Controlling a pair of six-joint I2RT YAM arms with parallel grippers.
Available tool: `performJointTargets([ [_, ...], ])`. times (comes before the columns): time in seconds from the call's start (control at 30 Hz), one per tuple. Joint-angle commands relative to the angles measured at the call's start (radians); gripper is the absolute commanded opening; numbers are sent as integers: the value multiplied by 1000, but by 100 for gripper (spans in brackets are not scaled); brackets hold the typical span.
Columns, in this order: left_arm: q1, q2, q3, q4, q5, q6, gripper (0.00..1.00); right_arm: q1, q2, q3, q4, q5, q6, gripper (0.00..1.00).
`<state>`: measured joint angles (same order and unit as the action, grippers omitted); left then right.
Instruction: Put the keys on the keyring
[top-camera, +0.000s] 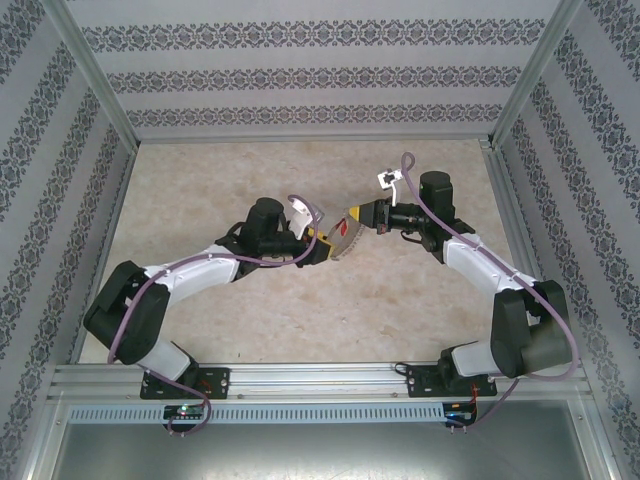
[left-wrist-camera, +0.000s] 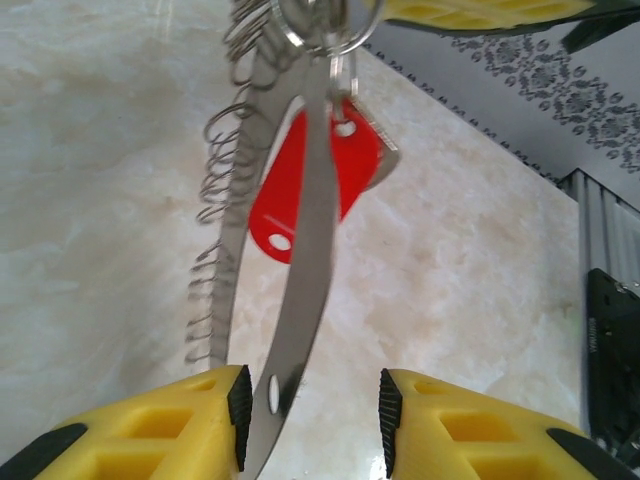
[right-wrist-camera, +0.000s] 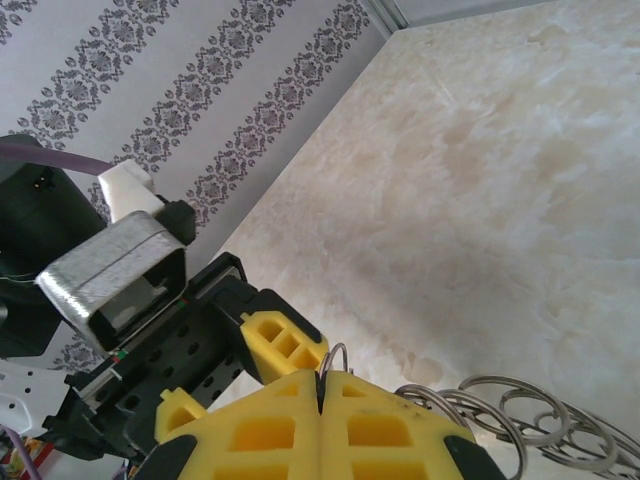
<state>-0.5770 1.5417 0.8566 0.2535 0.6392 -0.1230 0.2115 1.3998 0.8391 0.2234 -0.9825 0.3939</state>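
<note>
Yellow fingertips of the right gripper (right-wrist-camera: 320, 385) are pressed together, with a thin wire loop of the keyring (left-wrist-camera: 310, 260) rising out of the seam between them. In the left wrist view the hoop's grey band runs edge-on. Its lower end lies against one pad of the left gripper (left-wrist-camera: 312, 405), while the other pad stands clear of it, so those jaws are apart. Small silvery rings (left-wrist-camera: 222, 200) fringe the band's outer edge. The key (left-wrist-camera: 272, 212), with its red head, hangs right against the band near its upper end; whether it is threaded on I cannot tell.

From above, both grippers meet over the middle of the marbled table (top-camera: 250, 320), the right one holding the ring off its surface. Bare tabletop lies all round them, and the patterned walls (top-camera: 60, 150) and the metal frame (top-camera: 300, 378) at the table's edges are well apart from the grippers.
</note>
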Motion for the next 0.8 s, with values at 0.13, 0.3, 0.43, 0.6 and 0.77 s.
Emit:
performJointTargets([
  [0.13, -17, 42, 44, 67, -63, -16, 39, -2, -25, 23, 22, -30, -12, 0],
  [0.3, -17, 42, 33, 83, -131, -6, 40, -2, -30, 26, 11, -28, -19, 0],
  [0.43, -17, 42, 39, 79, -117, 8, 31, -4, -32, 29, 8, -29, -20, 0],
  [0.6, -17, 63, 58, 80, -77, 6, 18, -2, -32, 31, 9, -28, -20, 0],
  [0.77, -18, 81, 72, 90, -59, -4, 11, -1, -32, 26, 9, -25, -18, 0],
])
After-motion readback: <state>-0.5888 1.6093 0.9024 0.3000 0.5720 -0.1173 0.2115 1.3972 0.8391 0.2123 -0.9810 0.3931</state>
